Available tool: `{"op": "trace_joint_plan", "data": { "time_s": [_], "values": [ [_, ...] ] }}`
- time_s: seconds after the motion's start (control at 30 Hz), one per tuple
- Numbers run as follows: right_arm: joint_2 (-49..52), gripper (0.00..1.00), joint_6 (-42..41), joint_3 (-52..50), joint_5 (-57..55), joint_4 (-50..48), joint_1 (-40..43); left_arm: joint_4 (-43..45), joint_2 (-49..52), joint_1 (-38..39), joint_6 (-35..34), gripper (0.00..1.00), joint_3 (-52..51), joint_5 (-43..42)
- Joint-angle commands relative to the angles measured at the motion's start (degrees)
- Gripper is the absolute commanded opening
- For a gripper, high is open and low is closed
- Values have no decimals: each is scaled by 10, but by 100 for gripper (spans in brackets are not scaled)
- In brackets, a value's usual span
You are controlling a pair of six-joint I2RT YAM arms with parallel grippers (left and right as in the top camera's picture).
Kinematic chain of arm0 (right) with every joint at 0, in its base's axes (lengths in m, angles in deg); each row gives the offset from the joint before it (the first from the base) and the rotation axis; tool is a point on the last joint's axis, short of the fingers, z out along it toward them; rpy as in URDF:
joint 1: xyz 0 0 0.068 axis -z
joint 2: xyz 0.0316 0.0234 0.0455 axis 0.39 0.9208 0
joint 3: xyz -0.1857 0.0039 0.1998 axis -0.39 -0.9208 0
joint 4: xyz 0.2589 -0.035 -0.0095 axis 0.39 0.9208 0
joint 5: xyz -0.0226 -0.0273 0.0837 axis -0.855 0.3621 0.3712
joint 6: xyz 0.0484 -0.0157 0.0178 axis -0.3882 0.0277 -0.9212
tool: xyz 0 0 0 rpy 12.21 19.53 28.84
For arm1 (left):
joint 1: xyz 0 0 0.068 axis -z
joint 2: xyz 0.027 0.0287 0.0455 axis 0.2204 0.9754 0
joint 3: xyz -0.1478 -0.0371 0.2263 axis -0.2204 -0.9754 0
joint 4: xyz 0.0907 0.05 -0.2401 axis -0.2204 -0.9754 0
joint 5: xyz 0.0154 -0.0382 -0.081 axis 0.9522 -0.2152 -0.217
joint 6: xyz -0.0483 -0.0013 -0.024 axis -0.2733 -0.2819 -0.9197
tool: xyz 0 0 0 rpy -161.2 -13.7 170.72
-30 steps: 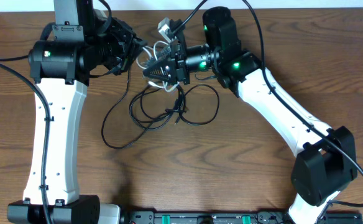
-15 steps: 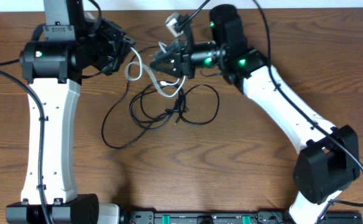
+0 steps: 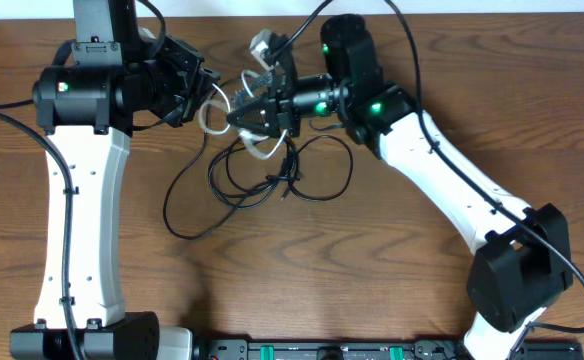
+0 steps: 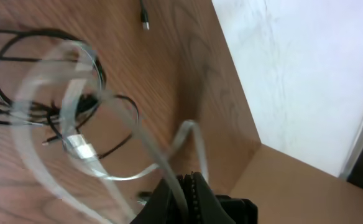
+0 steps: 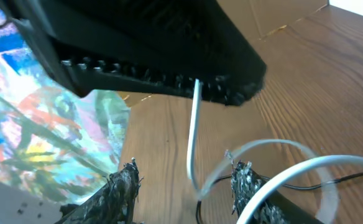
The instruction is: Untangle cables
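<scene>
The white cable (image 3: 259, 150) loops in the air between my two grippers at the back of the table. My left gripper (image 3: 204, 88) is shut on it; in the left wrist view the white cable (image 4: 169, 168) runs into the closed jaws of the left gripper (image 4: 189, 186). My right gripper (image 3: 240, 115) faces it, open. In the right wrist view a strand of the white cable (image 5: 194, 124) hangs between the spread fingers of the right gripper (image 5: 184, 186), untouched by either. The black cables (image 3: 272, 180) lie in tangled loops on the wood below, also visible as black cables (image 4: 38, 106) in the left wrist view.
A long black loop (image 3: 187, 200) trails left of the tangle. Thick arm leads (image 3: 2, 100) hang at the far left. A black rail (image 3: 322, 350) runs along the front edge. A white wall (image 4: 306, 74) bounds the back edge, and a colourful sheet (image 5: 32, 112) shows in the right wrist view.
My right gripper has swung left and slightly down, back towards the left gripper, and its jaws have spread wider. The white cable has slackened into loops.
</scene>
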Motion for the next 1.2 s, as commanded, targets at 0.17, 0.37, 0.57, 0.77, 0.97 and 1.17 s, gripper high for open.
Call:
{"op": "trace_joint_plan", "data": {
  "time_s": [0.17, 0.37, 0.57, 0.77, 0.97, 1.17],
  "values": [
    [0, 45, 9, 1, -118, -10, -29, -27, -3, 1, -1, 8, 5, -54],
    [0, 1, -22, 1, -165, -4, -28, -27, -3, 1, 0, 11, 5, -31],
    [0, 1, -46, 1, -165, 61, 22, -27, -3, 1, 0, 52, 5, 128],
    [-5, 1, -45, 1, -157, 132, 71, -18, -3, 0, 41, 55, 5, 230],
    [-51, 1, -46, 1, -158, 171, 176, 1, -3, 0, 214, 55, 5, 240],
    [-75, 1, -57, 15, -212, 219, 323, 1, -3, 0, 304, 55, 5, 240]
  ]
}}
